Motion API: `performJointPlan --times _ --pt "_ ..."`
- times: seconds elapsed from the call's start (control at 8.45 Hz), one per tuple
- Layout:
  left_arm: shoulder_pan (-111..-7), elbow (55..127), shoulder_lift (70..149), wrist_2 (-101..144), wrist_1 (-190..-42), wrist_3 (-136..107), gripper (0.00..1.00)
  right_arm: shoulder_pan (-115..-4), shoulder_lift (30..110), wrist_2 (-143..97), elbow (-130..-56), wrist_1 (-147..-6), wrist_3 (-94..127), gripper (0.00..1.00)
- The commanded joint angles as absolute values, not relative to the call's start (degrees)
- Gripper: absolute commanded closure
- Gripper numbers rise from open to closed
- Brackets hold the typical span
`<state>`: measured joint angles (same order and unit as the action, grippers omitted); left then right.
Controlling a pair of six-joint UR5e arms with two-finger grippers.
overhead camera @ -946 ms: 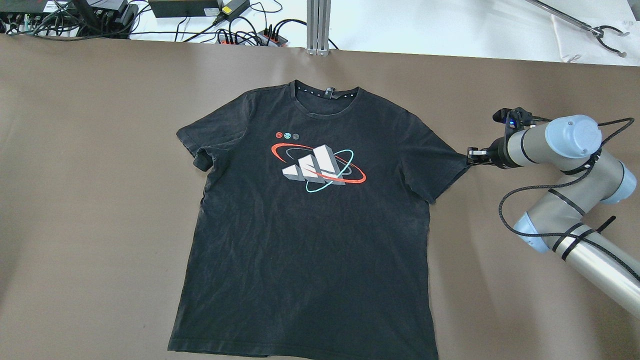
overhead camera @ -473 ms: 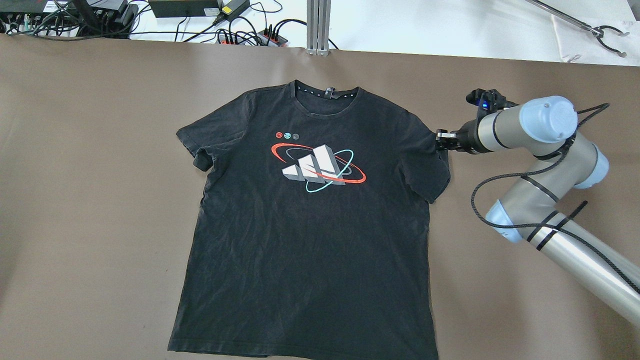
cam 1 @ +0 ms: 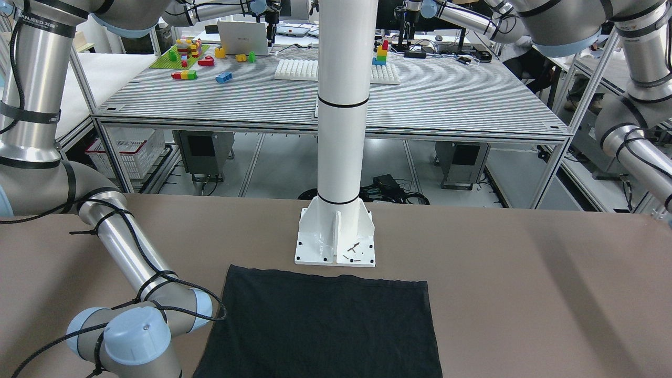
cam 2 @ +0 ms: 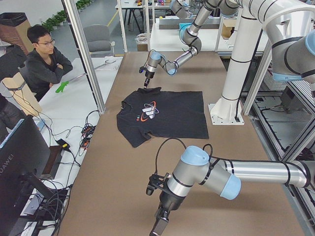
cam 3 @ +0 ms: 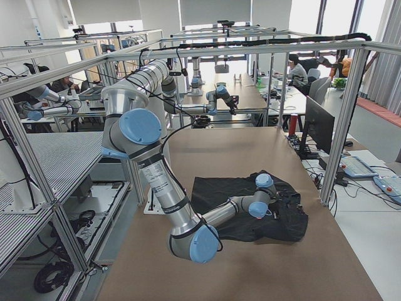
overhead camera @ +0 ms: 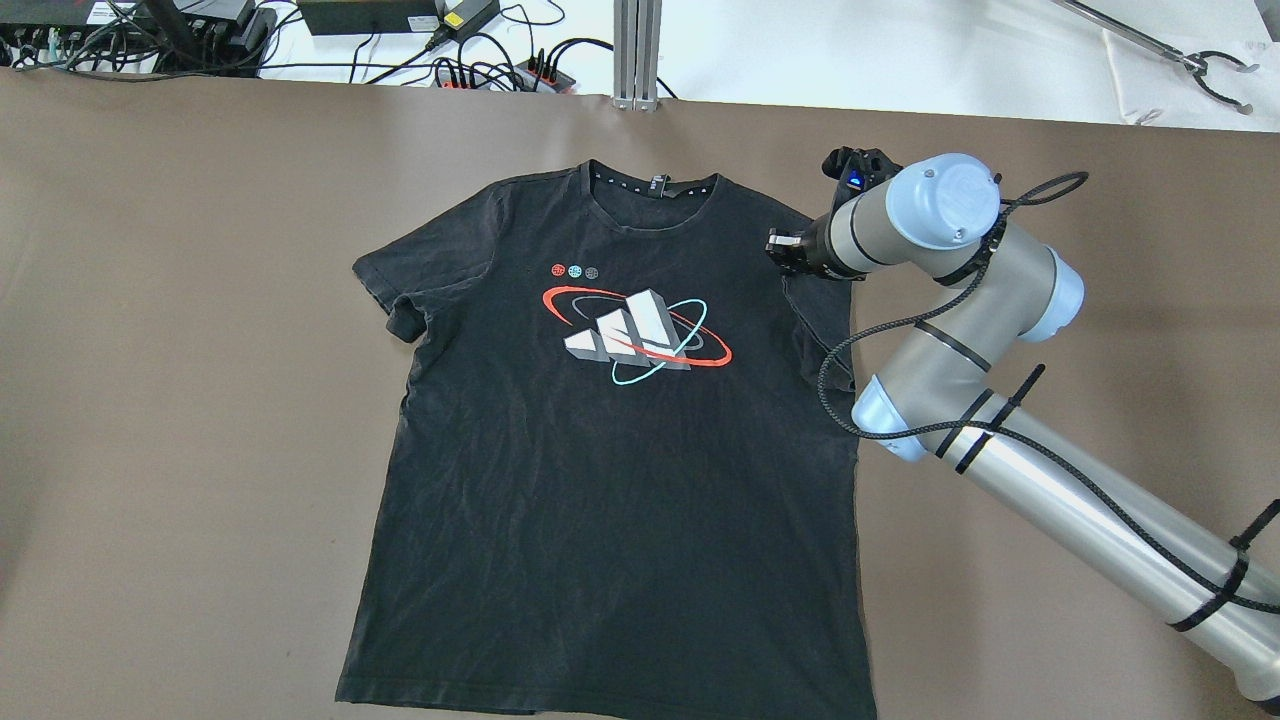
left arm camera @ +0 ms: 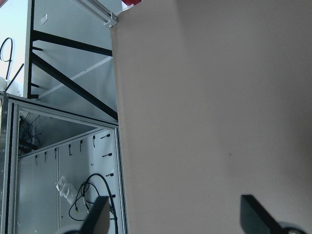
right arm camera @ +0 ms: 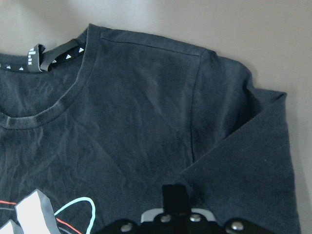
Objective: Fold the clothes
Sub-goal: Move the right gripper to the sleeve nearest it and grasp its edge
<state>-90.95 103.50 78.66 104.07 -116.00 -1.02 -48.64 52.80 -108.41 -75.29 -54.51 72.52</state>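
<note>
The black T-shirt [overhead camera: 610, 450] with a red, white and teal logo lies flat and face up on the brown table [overhead camera: 180, 400]. It also shows in the front view [cam 1: 325, 325] and the left view [cam 2: 165, 115]. My right gripper [overhead camera: 778, 250] is shut on the shirt's right sleeve [right arm camera: 248, 161] and holds it folded inward over the chest, as the right wrist view [right arm camera: 174, 192] shows. My left gripper [left arm camera: 175, 214] is open and empty, far from the shirt near the table's left edge [cam 2: 160, 227].
A white pole on a base plate [cam 1: 336, 244] stands just behind the shirt's hem. Cables and power strips [overhead camera: 480, 60] lie beyond the table's far edge. A person [cam 2: 42, 54] sits at the side.
My right gripper has moved left and slightly away from me, carrying the sleeve from its spread position in over the shirt's body. The rest of the shirt has not moved.
</note>
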Motion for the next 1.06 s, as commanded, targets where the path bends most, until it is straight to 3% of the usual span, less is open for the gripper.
performJointPlan --times 0.0,0.35,0.71,0.83,0.95 --pt "-90.9 103.4 78.5 104.1 -116.0 -1.1 0.06 -46.6 51.2 -107.1 -74.0 -55.0 72.8 1.00" --pt "-90.8 103.5 78.6 104.1 -116.0 -2.5 0.06 -45.6 55.2 -107.6 -80.8 -55.1 73.0 1.00" --pt "-90.4 103.5 78.5 104.1 -115.9 -2.6 0.06 -44.4 57.2 -107.7 -83.1 -55.1 73.0 0.99" --pt "-90.1 103.5 78.6 104.1 -115.9 -2.6 0.06 -44.4 57.1 -107.7 -83.1 -55.2 73.0 0.75" --pt "-90.1 103.4 78.5 104.1 -115.9 -2.6 0.06 -44.4 57.3 -107.7 -83.1 -55.2 73.0 0.08"
